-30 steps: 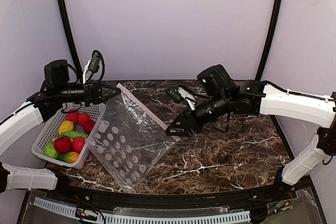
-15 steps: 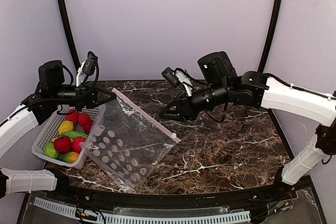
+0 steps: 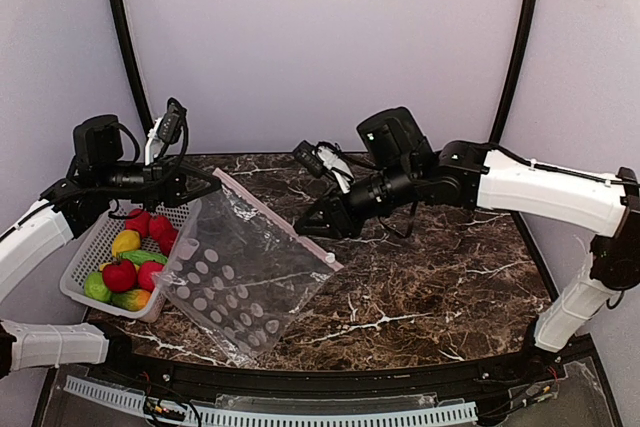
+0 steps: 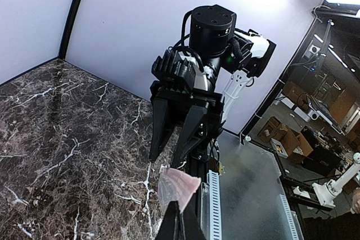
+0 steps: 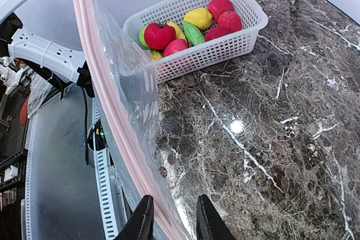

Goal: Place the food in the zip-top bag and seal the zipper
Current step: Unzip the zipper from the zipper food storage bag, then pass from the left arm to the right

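The zip-top bag point(image 3: 235, 277) lies tilted on the marble table, its pink zipper point(image 3: 270, 212) along the far edge and the white slider point(image 3: 328, 259) at the strip's right end. My left gripper point(image 3: 205, 183) is shut on the strip's far-left corner and holds it raised; the left wrist view shows its tips point(image 4: 179, 224) pinching the pink corner point(image 4: 181, 186). My right gripper point(image 3: 308, 230) is open over the strip. In the right wrist view the zipper point(image 5: 107, 99) runs down between its open fingers point(image 5: 173, 226). The food point(image 3: 120, 275) lies in the basket point(image 5: 159, 35).
The white mesh basket point(image 3: 72, 282) stands at the table's left edge, beside the bag; it also shows in the right wrist view point(image 5: 219, 54). The right arm's open gripper point(image 4: 165, 161) faces the left wrist camera. The table's front edge lies just below the bag.
My right gripper has left the slider end, risen and moved left along the zipper. My left gripper drew back slightly left with the bag corner, then held still.
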`<action>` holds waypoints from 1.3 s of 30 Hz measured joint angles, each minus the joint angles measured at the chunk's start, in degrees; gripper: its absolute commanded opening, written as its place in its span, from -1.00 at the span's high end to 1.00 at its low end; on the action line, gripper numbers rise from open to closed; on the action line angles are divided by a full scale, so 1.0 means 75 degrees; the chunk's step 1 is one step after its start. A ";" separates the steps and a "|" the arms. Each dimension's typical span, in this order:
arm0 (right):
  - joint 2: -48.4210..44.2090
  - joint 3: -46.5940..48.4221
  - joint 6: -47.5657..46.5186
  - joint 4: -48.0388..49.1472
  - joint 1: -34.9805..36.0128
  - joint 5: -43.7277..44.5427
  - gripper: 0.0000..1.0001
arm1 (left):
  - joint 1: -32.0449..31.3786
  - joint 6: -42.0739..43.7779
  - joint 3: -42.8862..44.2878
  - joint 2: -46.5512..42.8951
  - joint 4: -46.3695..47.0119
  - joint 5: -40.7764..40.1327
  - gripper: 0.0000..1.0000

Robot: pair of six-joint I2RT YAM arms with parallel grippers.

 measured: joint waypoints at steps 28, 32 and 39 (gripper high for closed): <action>0.0874 0.0740 -0.0580 -0.0012 -0.0009 -0.0912 0.78 | 0.0000 -0.0064 0.0000 0.0070 0.0012 0.0023 0.99; 0.0944 0.0813 -0.0676 -0.0026 -0.0015 -0.1020 0.94 | 0.0000 -0.0073 0.0000 0.0102 0.0017 0.0026 0.99; 0.0956 0.0857 -0.0717 -0.0020 -0.0017 -0.1075 1.00 | 0.0003 -0.0119 0.0000 0.0149 0.0108 0.0055 0.99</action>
